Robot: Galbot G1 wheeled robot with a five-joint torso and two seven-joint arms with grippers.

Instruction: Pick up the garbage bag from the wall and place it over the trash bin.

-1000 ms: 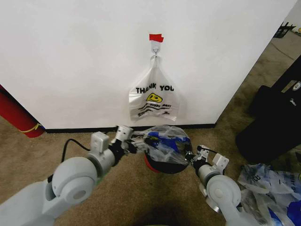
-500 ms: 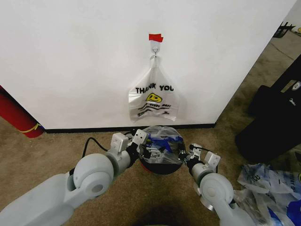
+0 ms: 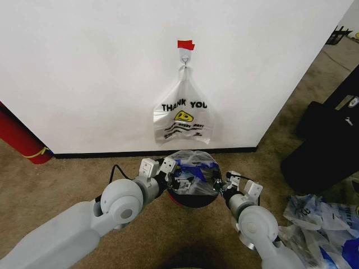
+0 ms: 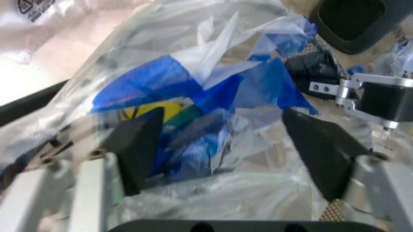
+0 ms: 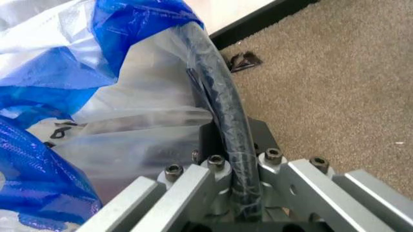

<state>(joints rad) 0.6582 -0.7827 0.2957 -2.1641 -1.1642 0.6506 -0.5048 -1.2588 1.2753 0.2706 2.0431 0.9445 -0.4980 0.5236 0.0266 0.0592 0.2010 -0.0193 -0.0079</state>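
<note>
both arms reach forward from the near edge of the head view toward the trash bin point(image 3: 192, 197), which sits on the brown carpet point(image 3: 67, 174) just in front of the wall point(image 3: 84, 73).

the left hand point(image 3: 170, 175) is at the bin's left side. in its wrist view the 2 dark fingers point(image 4: 139, 140) stand wide apart with the garbage bag point(image 4: 213, 96) bunched up between them, clear plastic with blue patches, not pinched by either finger as far as i can tell.

the right hand point(image 3: 224, 185) is at the bin's right side. its wrist view shows the fingers point(image 5: 193, 186) closed onto the bag's plastic by the black rim of the bin, so it has hold of the bag, not the rim.

the garbage bag is draped over the mouth of the bin, puffed up above the rim, reaching both sides in the head view. the bin's red base peeks out underneath.

behind it the black baseboard point(image 3: 101, 152) runs along the wall. above the bin a white "thank you" bag point(image 3: 182, 115) with a yellow smiley hangs from a small hook point(image 3: 185, 56), with a red tape strip point(image 3: 185, 44) right above the hook.

far left a large red cylinder point(image 3: 19, 137) leans by the wall. near right there's a heap of white-and-blue bags point(image 3: 322, 224) on the floor.
</note>
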